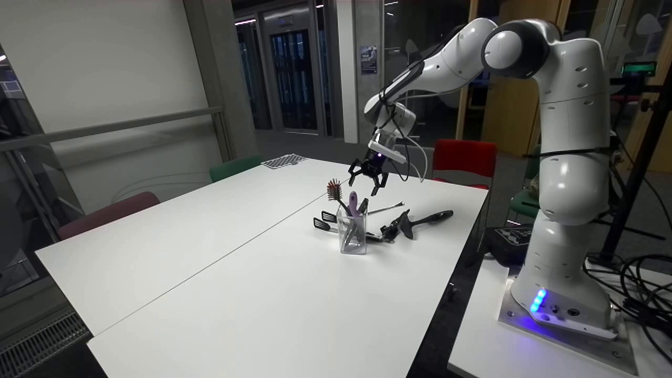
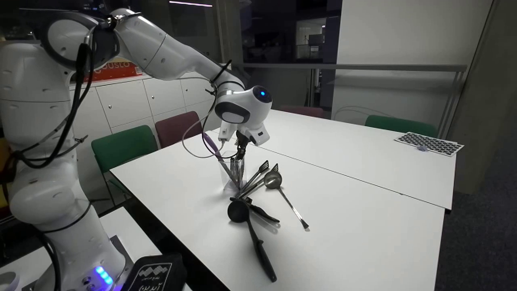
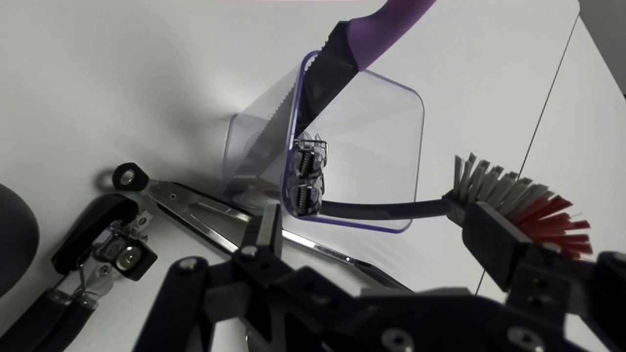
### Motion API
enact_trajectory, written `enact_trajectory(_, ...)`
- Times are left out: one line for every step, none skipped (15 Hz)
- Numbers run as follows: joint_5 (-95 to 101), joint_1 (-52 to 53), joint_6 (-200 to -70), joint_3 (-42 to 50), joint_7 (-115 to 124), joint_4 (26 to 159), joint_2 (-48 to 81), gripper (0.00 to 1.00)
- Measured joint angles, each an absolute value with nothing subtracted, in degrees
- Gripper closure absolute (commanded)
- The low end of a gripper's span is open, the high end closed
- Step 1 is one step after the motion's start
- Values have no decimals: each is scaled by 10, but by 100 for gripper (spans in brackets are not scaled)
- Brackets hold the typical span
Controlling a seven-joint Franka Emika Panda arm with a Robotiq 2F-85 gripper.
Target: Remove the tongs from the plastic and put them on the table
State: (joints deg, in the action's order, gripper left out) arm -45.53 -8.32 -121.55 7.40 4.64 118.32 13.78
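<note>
The holder looks like clear, smooth, glossy plastic. Shiny metal shows on the sprung tongs inside it and on one ladle. The table top is smooth and matt, the brush bristles coarse, the knife handle satin plastic.

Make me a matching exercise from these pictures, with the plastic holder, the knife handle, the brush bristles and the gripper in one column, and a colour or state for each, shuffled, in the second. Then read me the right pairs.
1. plastic holder
2. knife handle
3. brush bristles
4. gripper

A. solid purple
B. spread open
C. see-through
D. partly red

Right pairs: 1-C, 2-A, 3-D, 4-B.
</note>
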Motion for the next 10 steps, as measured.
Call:
enact_trajectory(-455,-83,-1215,72,46,1183,141,0)
enact_trajectory(-455,-83,-1215,71,45,1183,144,0)
enact_trajectory(-455,-83,-1215,71,45,1183,146,0)
enact_trajectory(-455,-83,-1215,71,43,1183,148,0)
enact_trajectory(-455,-83,-1215,71,41,1183,149,0)
enact_trajectory(-455,-83,-1215,71,39,1183,151,0)
enact_trajectory(-455,-83,-1215,71,37,1183,153,0)
enact_trajectory(-455,-83,-1215,71,36,1183,155,0)
enact_trajectory(-455,-83,-1215,71,35,1183,157,0)
enact_trajectory(-455,-83,-1215,71,34,1183,159,0)
